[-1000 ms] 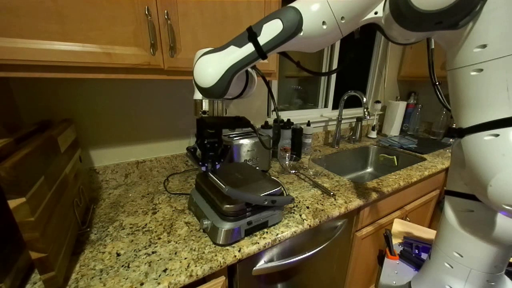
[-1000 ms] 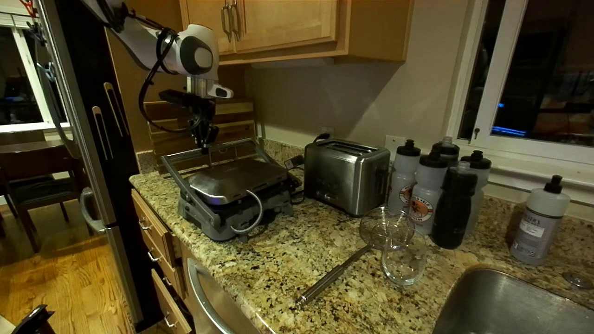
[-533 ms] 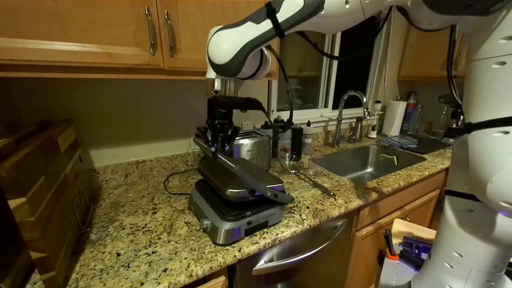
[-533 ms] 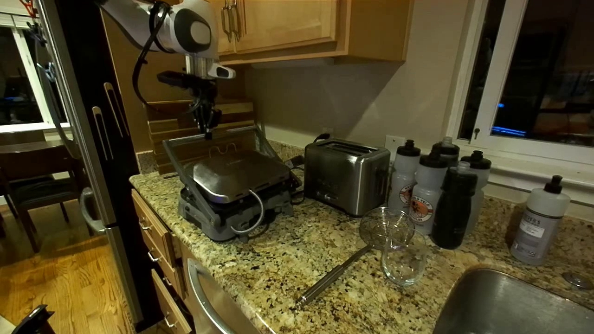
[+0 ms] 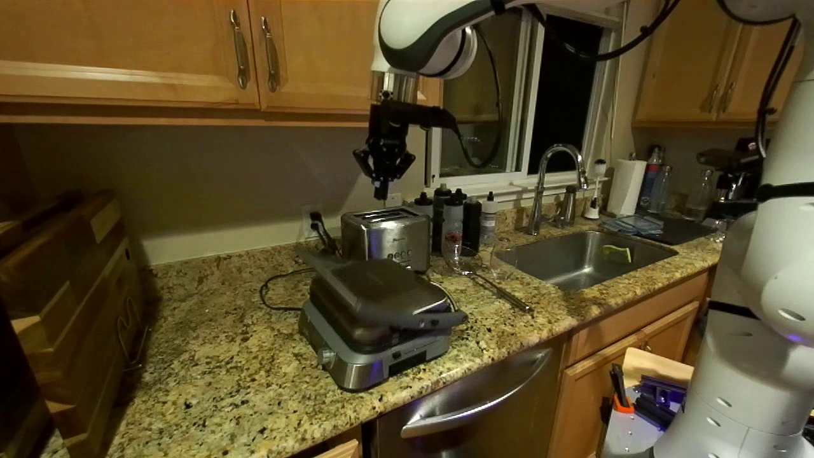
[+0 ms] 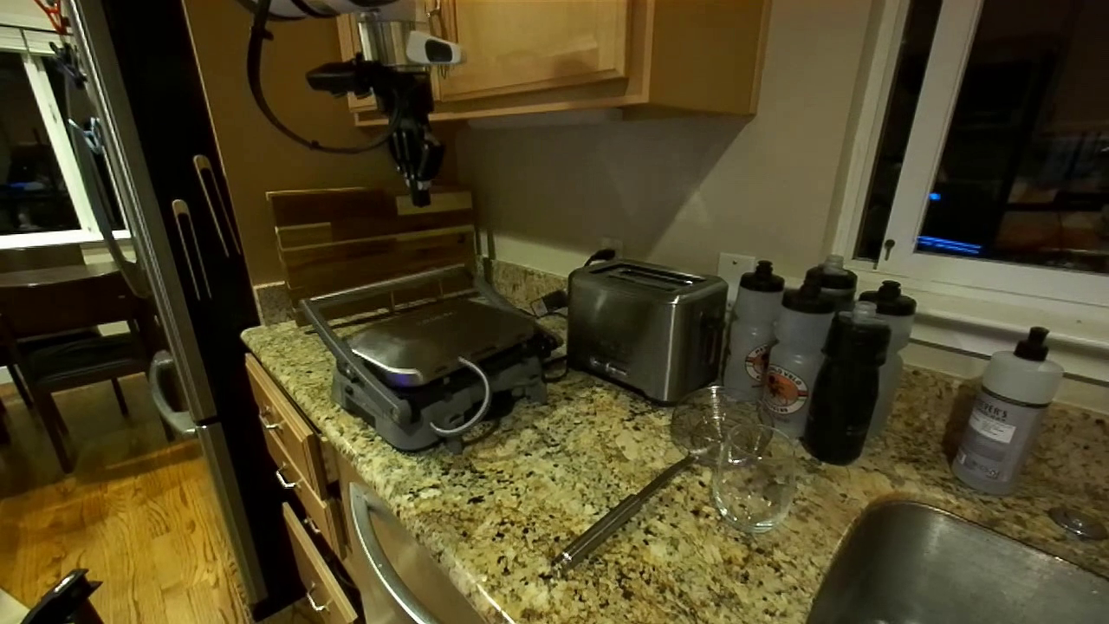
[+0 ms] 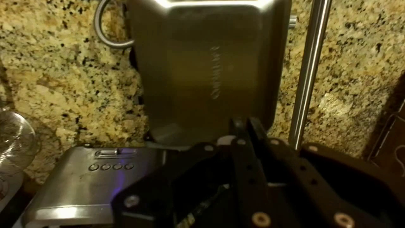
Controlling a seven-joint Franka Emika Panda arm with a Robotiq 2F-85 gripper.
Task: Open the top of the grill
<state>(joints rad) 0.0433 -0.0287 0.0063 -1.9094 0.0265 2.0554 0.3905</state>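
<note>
I have my black, two-fingered mechanical gripper (image 5: 381, 193) pointing down, its slim dark fingers (image 7: 238, 126) drawn in side by side, with the silver, cylindrical metal wrist (image 5: 394, 86) right above it and the smooth, white-and-dark-grey jointed arm (image 5: 416, 25) arching higher over it in an exterior view.

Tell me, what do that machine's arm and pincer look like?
The arm is white and dark grey with rounded joints, a black strap and a black cable. The pincer is black, with slim jointed fingers and round metal bolts.
</note>
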